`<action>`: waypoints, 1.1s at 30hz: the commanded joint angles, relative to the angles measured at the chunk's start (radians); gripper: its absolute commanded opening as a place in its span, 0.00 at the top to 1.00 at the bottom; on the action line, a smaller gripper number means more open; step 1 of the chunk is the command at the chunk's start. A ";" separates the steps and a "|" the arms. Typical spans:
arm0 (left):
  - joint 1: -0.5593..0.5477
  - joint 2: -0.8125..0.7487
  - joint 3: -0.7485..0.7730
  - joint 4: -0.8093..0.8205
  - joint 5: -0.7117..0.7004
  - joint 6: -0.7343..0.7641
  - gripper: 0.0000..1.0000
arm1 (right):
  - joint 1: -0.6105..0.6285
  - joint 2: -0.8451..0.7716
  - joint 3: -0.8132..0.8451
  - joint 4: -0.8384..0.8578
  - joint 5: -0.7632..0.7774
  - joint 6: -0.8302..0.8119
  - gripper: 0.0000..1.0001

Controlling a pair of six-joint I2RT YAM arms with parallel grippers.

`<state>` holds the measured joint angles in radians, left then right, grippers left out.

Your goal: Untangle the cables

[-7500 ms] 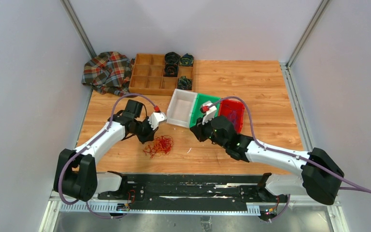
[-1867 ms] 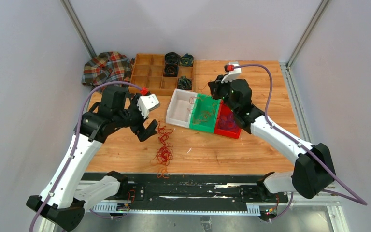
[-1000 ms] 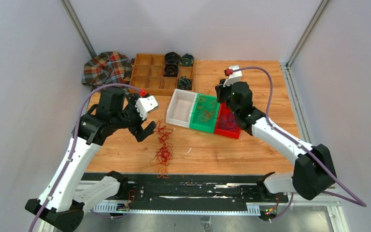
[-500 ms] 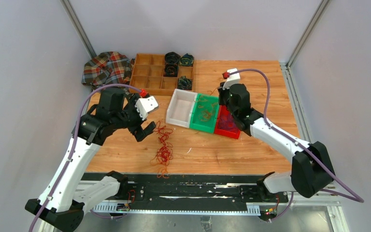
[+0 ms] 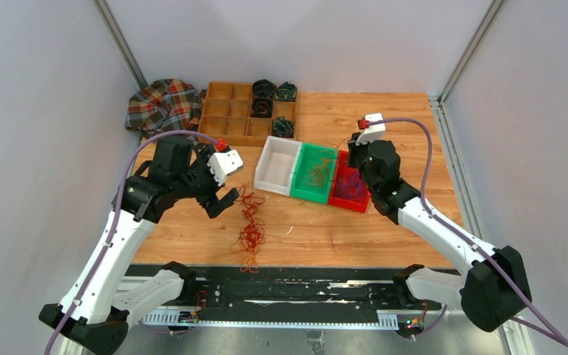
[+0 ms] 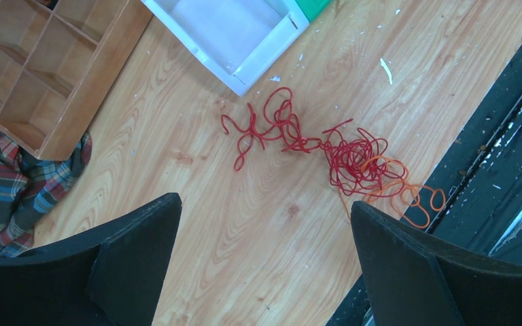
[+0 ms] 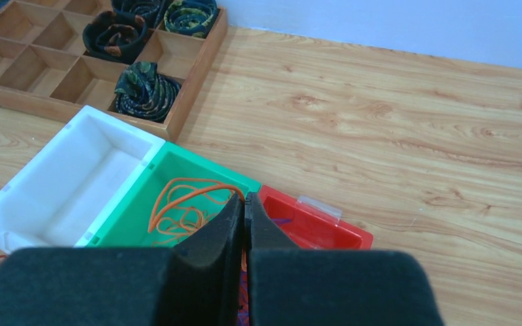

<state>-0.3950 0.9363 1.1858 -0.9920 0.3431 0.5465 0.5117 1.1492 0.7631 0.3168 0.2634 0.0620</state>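
Change: right gripper (image 7: pixel 245 199), jaws pressed together, shifted from green bin (image 7: pixel 124 214) to red bin (image 7: pixel 316 231).
Left gripper (image 6: pixel 265 227): spread over cables (image 6: pixel 350 159), still tangled.

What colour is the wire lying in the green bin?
Orange. The wire in the green bin shows best in the right wrist view.

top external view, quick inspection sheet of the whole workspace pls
surface: wooden table, few white specks
job's things: red-orange wire tangle on table; orange wire in green bin; strands in red bin
clutter: white bin, wooden tray with dark rolls, plaid cloth
grippers: left gripper open above table near tangle; right gripper shut over green and red bins
cables: lilac arm cords loop clear of the wires
surroundings: grey walls, black rail at near edge
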 commanded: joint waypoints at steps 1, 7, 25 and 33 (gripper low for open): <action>-0.006 -0.010 0.018 0.000 -0.007 -0.003 0.00 | -0.013 0.034 0.001 0.005 -0.024 -0.003 0.99; -0.006 -0.024 0.018 -0.007 -0.015 0.004 0.00 | -0.012 0.155 0.072 -0.019 -0.080 0.004 0.99; -0.005 -0.006 0.020 -0.008 -0.022 0.014 0.00 | 0.084 0.548 0.338 -0.224 -0.014 0.073 1.00; -0.006 0.014 0.020 -0.025 -0.024 0.031 0.00 | 0.140 0.661 0.410 -0.318 0.028 0.089 0.99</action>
<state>-0.3950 0.9398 1.1858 -0.9989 0.3275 0.5552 0.6250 1.7748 1.1191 0.0658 0.2455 0.1246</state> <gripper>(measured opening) 0.999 0.011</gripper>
